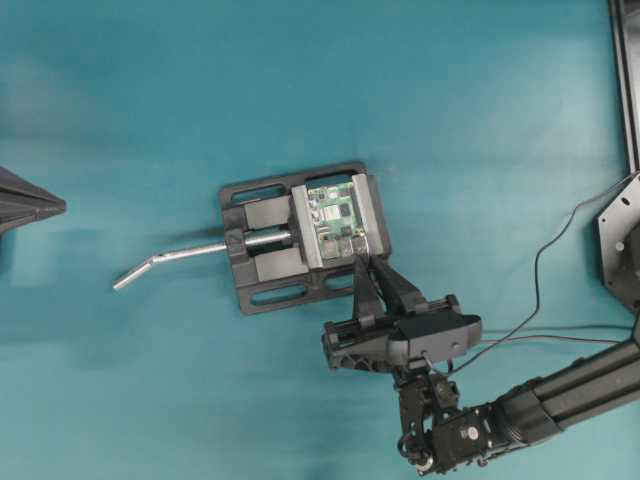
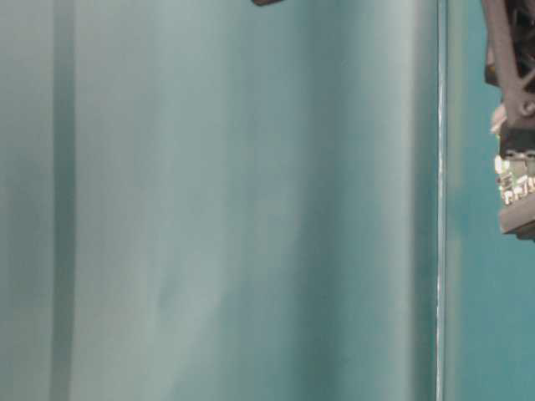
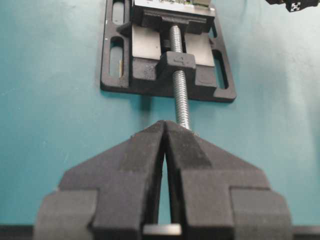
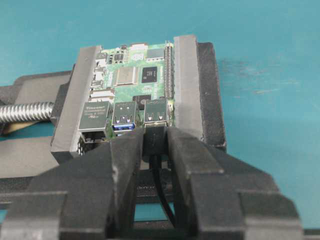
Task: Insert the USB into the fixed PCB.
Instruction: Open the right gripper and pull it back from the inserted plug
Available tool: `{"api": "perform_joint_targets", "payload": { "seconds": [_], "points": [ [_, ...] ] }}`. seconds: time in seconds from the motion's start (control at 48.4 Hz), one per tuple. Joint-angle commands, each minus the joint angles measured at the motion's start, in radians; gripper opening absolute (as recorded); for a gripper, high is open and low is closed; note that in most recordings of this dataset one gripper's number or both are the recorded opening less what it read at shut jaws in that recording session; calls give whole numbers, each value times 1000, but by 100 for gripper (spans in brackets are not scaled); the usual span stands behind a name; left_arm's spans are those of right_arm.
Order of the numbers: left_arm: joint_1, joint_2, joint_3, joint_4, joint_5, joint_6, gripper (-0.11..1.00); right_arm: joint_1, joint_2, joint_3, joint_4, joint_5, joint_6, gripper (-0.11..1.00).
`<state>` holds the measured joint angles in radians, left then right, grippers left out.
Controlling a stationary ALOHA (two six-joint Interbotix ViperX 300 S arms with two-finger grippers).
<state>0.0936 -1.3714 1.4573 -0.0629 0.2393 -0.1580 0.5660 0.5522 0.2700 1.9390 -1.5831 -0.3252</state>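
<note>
The fixed PCB is a green board clamped flat between the grey jaws of a black vise. My right gripper is shut on the USB, a small dark plug whose thin black cable hangs down between the fingers. The plug's front end meets the mouth of the right-hand silver port on the board's near edge; how deep it sits is hidden. From overhead, the right gripper reaches the near right side of the PCB. My left gripper is shut and empty, well back from the vise.
The vise stands mid-table with its threaded screw and bent silver handle pointing left towards the left gripper. A blue port lies left of the plug. A black frame runs along the right edge.
</note>
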Motion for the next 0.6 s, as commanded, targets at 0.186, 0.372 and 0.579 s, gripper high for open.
{"api": "perform_joint_targets", "payload": {
  "seconds": [0.186,0.372,0.579],
  "points": [
    [-5,8,-26,5,-5,-6,0,14,-29,-5,-14,-14,-2,20],
    [-5,8,-26,3,-5,-6,0,15,-29,-3,-14,-14,-2,20],
    [-5,8,-28,5,-5,-6,0,15,-34,2,-12,-15,0,21]
  ]
}}
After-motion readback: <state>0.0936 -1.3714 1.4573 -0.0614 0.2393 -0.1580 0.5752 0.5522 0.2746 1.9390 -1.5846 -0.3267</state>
